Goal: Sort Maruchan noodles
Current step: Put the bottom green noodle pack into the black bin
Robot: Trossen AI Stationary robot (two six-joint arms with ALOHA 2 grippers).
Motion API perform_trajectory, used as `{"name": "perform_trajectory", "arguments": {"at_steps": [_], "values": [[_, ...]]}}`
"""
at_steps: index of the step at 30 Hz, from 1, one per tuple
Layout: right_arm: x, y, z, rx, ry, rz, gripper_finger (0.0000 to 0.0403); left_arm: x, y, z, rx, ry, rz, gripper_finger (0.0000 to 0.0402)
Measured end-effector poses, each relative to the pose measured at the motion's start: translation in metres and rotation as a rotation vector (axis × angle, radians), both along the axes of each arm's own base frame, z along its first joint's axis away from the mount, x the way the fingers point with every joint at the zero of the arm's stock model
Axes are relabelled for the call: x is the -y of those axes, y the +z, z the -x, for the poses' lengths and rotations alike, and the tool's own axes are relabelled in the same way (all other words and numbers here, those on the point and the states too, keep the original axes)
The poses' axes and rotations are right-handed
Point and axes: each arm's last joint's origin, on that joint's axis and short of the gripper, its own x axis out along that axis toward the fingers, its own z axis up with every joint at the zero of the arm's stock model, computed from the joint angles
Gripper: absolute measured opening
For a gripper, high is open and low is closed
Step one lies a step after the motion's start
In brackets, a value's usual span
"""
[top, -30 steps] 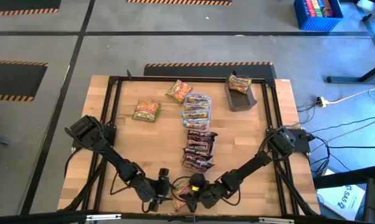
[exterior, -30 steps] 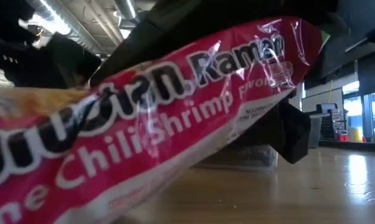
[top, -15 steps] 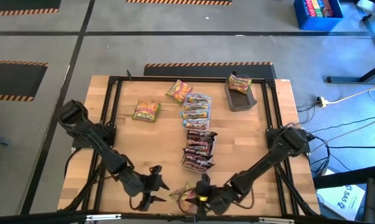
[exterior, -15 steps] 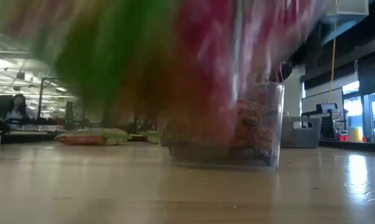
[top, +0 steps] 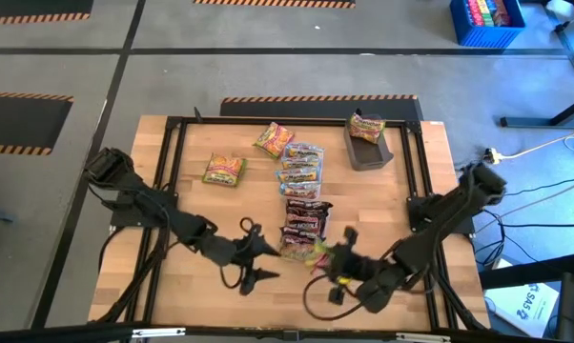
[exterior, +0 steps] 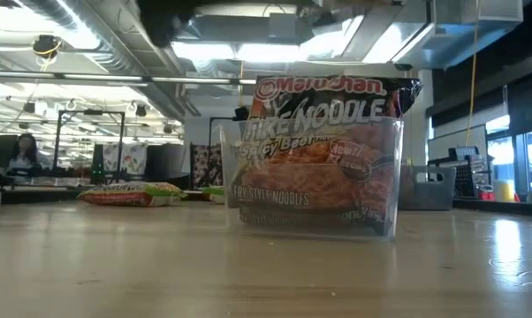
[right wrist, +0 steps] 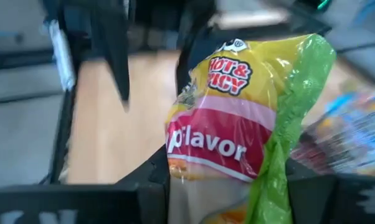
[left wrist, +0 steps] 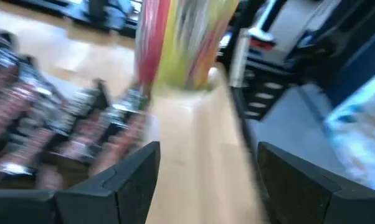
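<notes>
My right gripper (top: pixel 327 267) is shut on a yellow-green-red Maruchan packet (right wrist: pixel 237 118), held above the table beside the near end of the maroon stack (top: pixel 303 227). My left gripper (top: pixel 258 257) stands open just to the left, with nothing between its fingers (left wrist: pixel 137 174). The pale blue-orange packets (top: pixel 301 167) lie stacked farther back. Two yellow-green-red packets (top: pixel 224 170) (top: pixel 273 139) lie flat at the far left. In the low view the maroon packets stand in a clear tub (exterior: pixel 315 181). My right gripper pinches the packet's lower end (right wrist: pixel 200 177) between its two fingers. The fingers come nearly level from the table's near right side. The packet sticks out beyond the fingertips, its printed face toward the wrist camera, lifted clear of the table.
A dark grey tray (top: pixel 371 152) at the far right holds one more packet (top: pixel 366 127). A black frame (top: pixel 173 124) runs round the wooden table top. Bare wood lies along the near edge and down the left side. A person sits in the room beyond (exterior: pixel 23 152).
Both grippers have risen from the near edge and moved toward the table's middle. My left gripper has let go of the yellow-green-red packet and opened wider. My right gripper has carried the packet up off the table, rolling its wrist, to the maroon stack's near end.
</notes>
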Motion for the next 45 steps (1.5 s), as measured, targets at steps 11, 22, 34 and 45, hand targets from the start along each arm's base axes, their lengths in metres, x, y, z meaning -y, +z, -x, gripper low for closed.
{"name": "perform_trajectory", "arguments": {"at_steps": [11,22,34,45], "values": [[0.069,0.032,-0.001,-0.086,0.01,0.145,0.0114,-0.067,0.008,-0.032,0.106,0.103,-0.179,0.0264],[0.132,0.085,0.039,-0.015,0.04,0.084,0.0114,-0.096,0.02,-0.035,0.148,0.175,-0.31,0.0264],[0.186,0.0,0.06,0.519,0.239,0.059,0.0118,-0.13,0.024,-0.041,0.181,0.229,-0.301,0.0264],[0.194,-0.021,0.042,0.643,0.292,0.141,0.0118,-0.143,0.039,-0.045,0.343,0.22,-0.253,0.0263]]}}
